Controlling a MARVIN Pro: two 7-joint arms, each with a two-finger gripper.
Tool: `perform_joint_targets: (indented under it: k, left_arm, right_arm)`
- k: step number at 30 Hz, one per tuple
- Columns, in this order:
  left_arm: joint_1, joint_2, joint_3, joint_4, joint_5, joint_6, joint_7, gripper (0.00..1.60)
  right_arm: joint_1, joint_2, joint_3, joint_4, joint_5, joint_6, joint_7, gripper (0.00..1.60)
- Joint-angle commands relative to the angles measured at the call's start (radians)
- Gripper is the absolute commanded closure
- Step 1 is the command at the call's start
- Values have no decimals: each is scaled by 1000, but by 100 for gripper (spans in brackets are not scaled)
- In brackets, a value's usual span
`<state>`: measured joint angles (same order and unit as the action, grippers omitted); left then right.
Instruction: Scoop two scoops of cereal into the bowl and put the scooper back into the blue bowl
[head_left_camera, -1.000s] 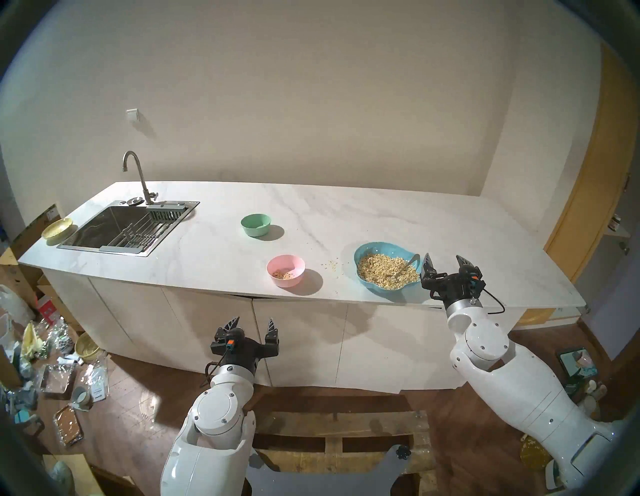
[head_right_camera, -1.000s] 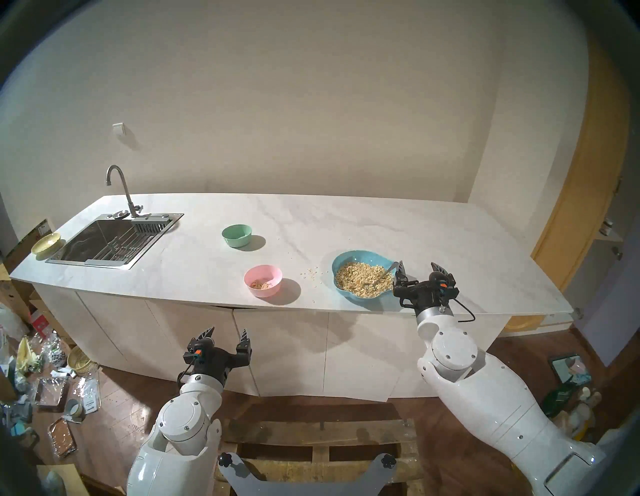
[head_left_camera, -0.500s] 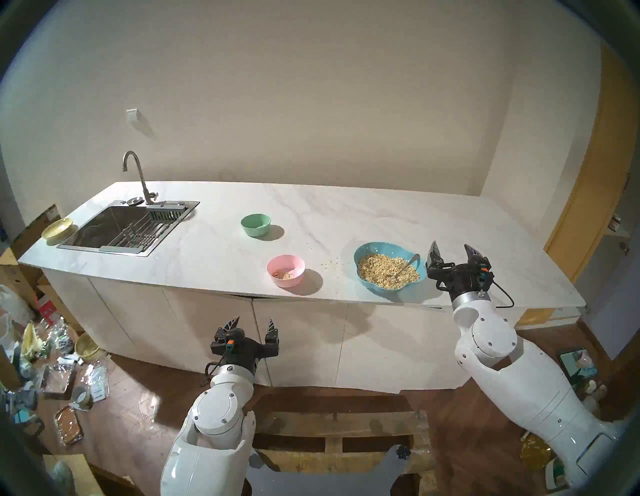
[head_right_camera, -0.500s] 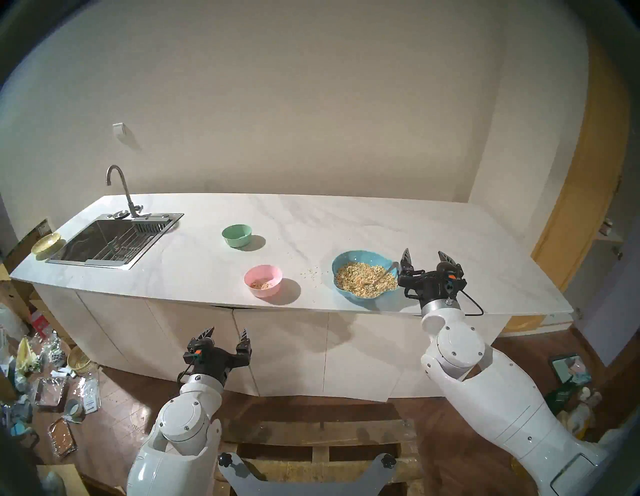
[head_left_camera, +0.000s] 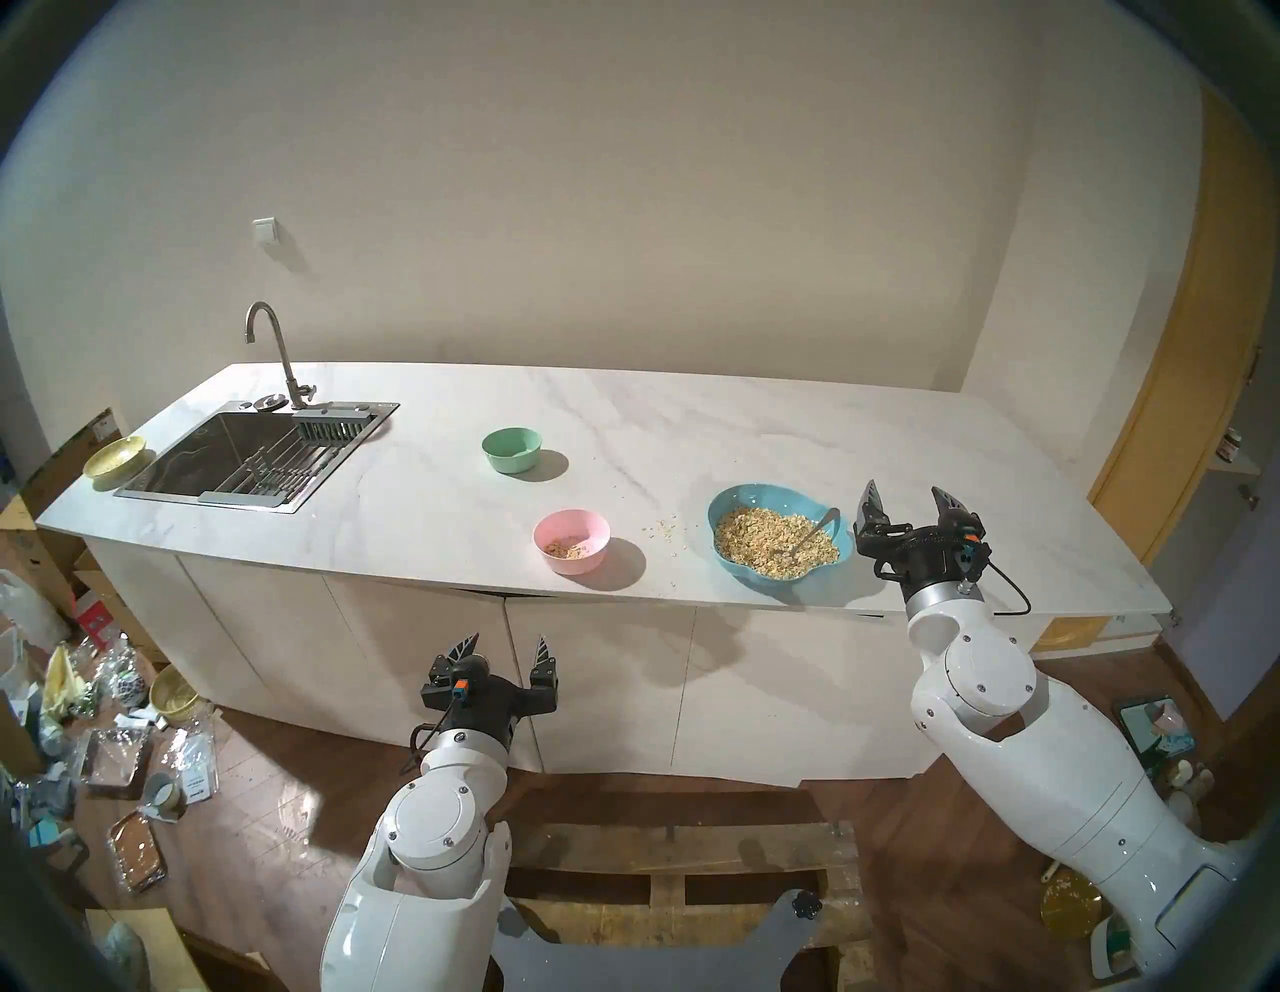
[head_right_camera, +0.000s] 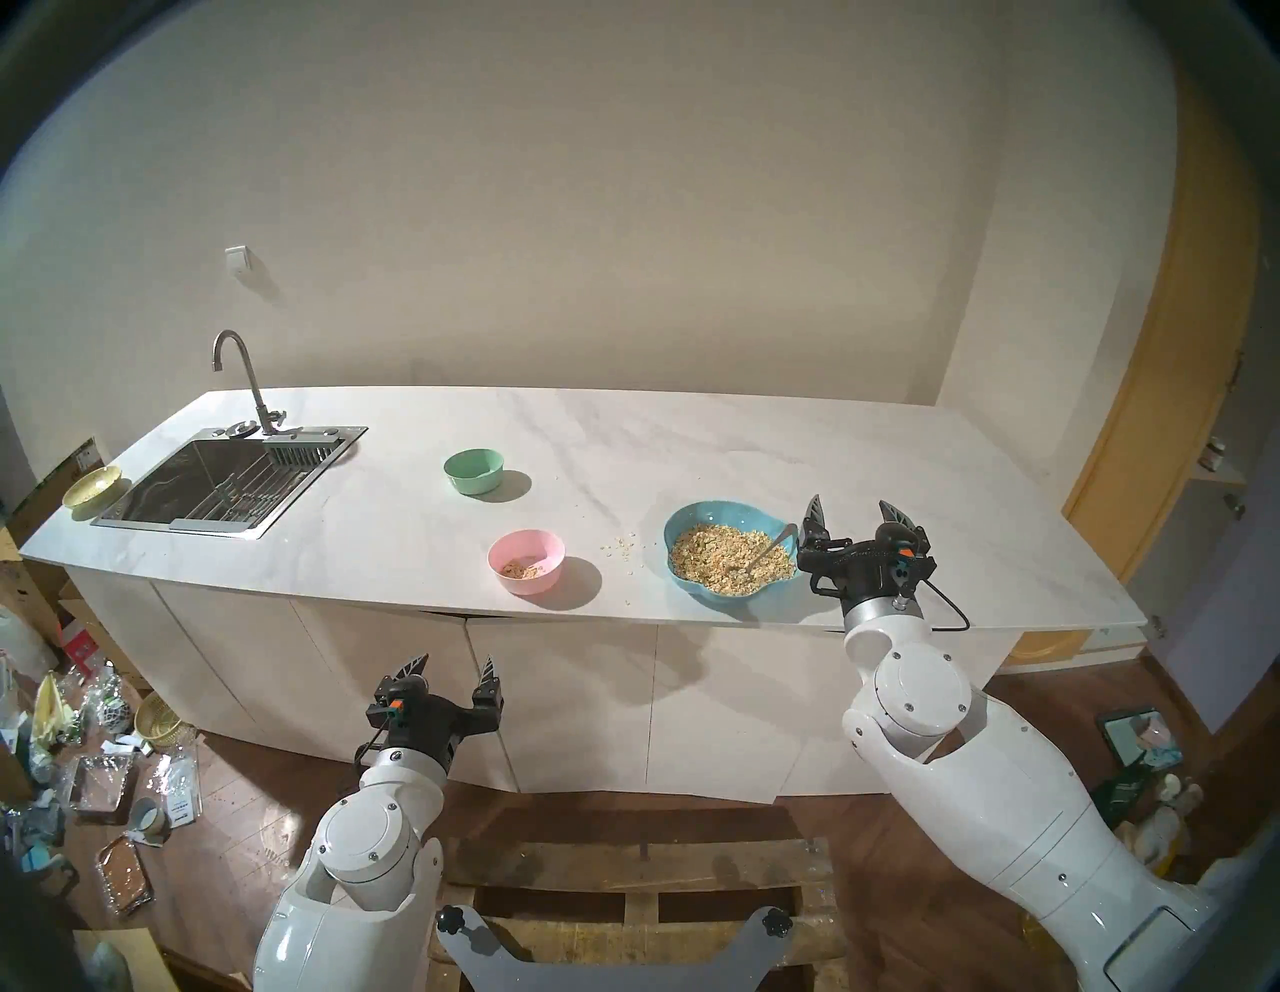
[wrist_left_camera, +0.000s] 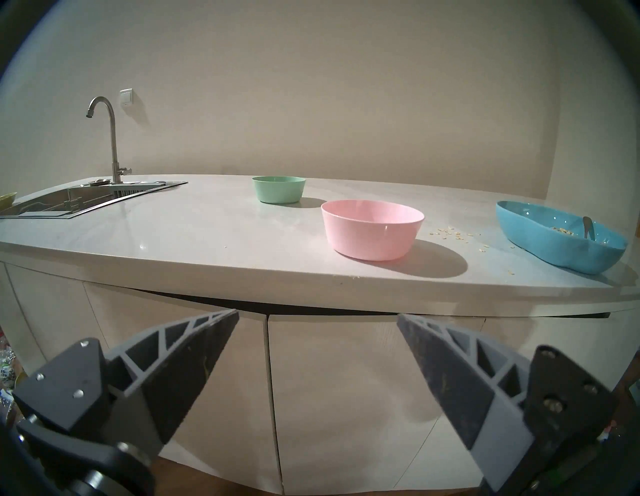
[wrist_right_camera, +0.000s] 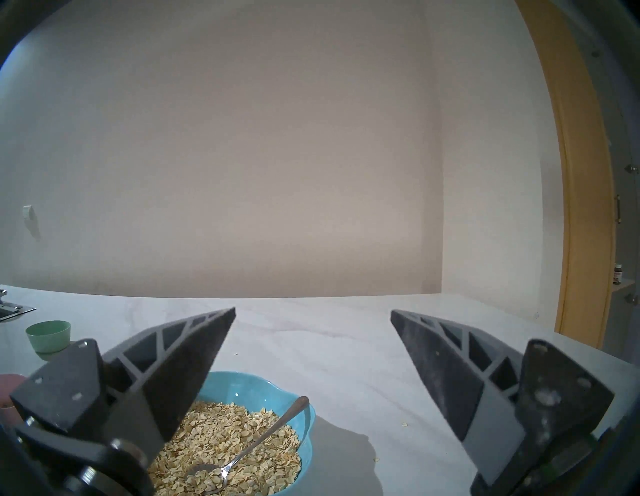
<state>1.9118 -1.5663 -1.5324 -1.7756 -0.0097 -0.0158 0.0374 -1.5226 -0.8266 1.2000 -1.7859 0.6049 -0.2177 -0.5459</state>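
The blue bowl (head_left_camera: 779, 582) with a wavy rim sits near the counter's front right, heaped with tan cereal (head_left_camera: 755, 537). The silver scooper (head_left_camera: 810, 535) lies in it, head in the flakes, handle leaning on the right rim; it also shows in the right wrist view as the scooper (wrist_right_camera: 266, 439). The pink bowl (head_left_camera: 571, 540) to its left holds a little cereal. My right gripper (head_left_camera: 907, 500) hovers open and empty just right of the blue bowl. My left gripper (head_left_camera: 508, 644) hangs open and empty below the counter's front edge.
A mint-green bowl (head_left_camera: 511, 450) stands further back on the counter (head_left_camera: 692, 429). Loose flakes (head_left_camera: 661, 530) lie between the pink and blue bowls. A sink (head_left_camera: 242, 454) with a tap is at the left, a yellow dish (head_left_camera: 114, 457) beside it. Clutter covers the floor at the left.
My right gripper has drawn back to the right and upward, away from the blue bowl's rim, staying open. The scooper stays lying in the bowl. The left arm has not moved.
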Motion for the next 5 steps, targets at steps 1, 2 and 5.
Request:
perform_joint_targets:
  k: [1,2,5]
  left_arm:
    - [-5,0,2,-28,-3,-5,-5,0]
    - [-5,0,2,-28,-3,-5,-5,0]
    - [-5,0,2,-28,-3,-5,-5,0]
  right_arm:
    - [8,4,10,-24,-3,-10,1,0]
    - [8,4,10,-24,-3,-10,1,0]
    - [8,5,9,-24,-3,-10,0,0]
